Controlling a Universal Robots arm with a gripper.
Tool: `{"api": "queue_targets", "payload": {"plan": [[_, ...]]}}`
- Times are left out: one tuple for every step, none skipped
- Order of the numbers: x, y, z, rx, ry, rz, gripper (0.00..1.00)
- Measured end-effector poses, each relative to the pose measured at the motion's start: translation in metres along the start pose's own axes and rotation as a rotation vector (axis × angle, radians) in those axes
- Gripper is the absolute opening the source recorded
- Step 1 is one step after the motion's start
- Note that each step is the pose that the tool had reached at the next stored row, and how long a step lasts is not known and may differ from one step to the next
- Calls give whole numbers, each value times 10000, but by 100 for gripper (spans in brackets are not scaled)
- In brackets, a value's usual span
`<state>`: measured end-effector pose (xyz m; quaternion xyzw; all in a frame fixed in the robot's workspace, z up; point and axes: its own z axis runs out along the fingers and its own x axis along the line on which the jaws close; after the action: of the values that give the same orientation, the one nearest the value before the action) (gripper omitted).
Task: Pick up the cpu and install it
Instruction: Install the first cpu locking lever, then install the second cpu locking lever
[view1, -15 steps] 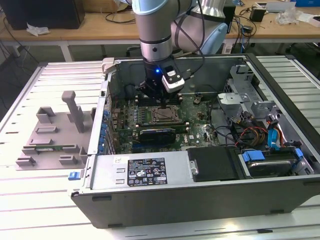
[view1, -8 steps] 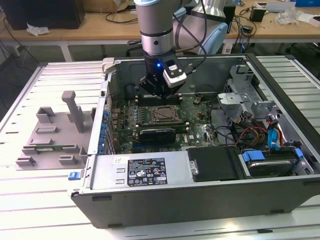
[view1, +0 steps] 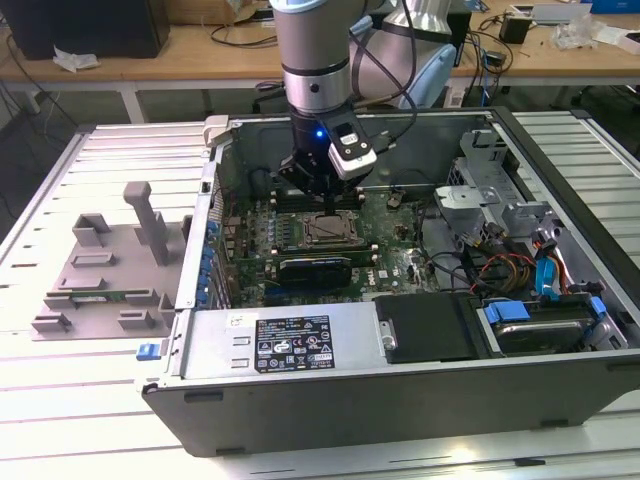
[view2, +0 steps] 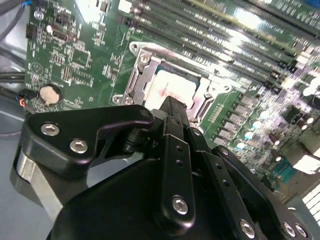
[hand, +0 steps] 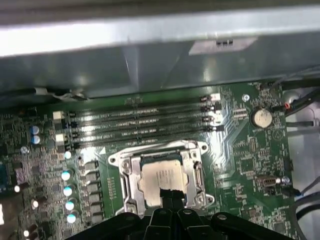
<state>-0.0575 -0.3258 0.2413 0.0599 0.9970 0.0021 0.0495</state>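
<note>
Pincer (view1: 322, 190) hung in the upper middle of the exterior view, inside the open dark grey computer case (view1: 400, 400) lying on its side on the white slatted worktop (view1: 60, 420). Its fingers were together, tips converged. In both wrist views the tips sat right over the cpu, at its edge; contact I could not confirm.

The cpu (hand: 162, 177), a small flat square chip with a shiny silver top, lay seated in the silver metal socket frame (hand: 127, 175) on the green motherboard (hand: 250, 160), centre of the exterior view. Faint marks showed on its top in the first wrist view, not legible.

Counts:
- 1 cpu, 1 socket frame.
- More than 4 long dark memory slots (hand: 140, 122) in parallel, on both sides of the socket.
- 1 round silver coin cell (hand: 261, 118) on the board, well apart from the socket.
- 1 black rectangular graphics card (view1: 315, 268), just below the socket in the exterior view.
- 1 black-and-white printed label (view1: 292, 343) on the silver box at the case's near wall; I could not make out its print.

Grey plastic tray blocks (view1: 100, 270) sat on the worktop at the exterior view's left, outside the case.
</note>
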Motion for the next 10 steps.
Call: {"api": "queue_targets", "payload": {"plan": [[-4, -20, 0, 1, 6, 0, 11], [-8, -49, 0, 2, 12, 2, 11], [-10, -62, 1, 0, 13, 2, 11], [-10, -63, 1, 1, 13, 3, 11], [-10, -63, 1, 1, 13, 3, 11], [-11, -69, 1, 1, 13, 2, 11], [-11, -72, 1, 1, 13, 2, 11], [-12, -73, 1, 1, 13, 2, 11], [-12, -75, 1, 1, 13, 2, 11], [-12, -76, 0, 2, 13, 2, 11]]}}
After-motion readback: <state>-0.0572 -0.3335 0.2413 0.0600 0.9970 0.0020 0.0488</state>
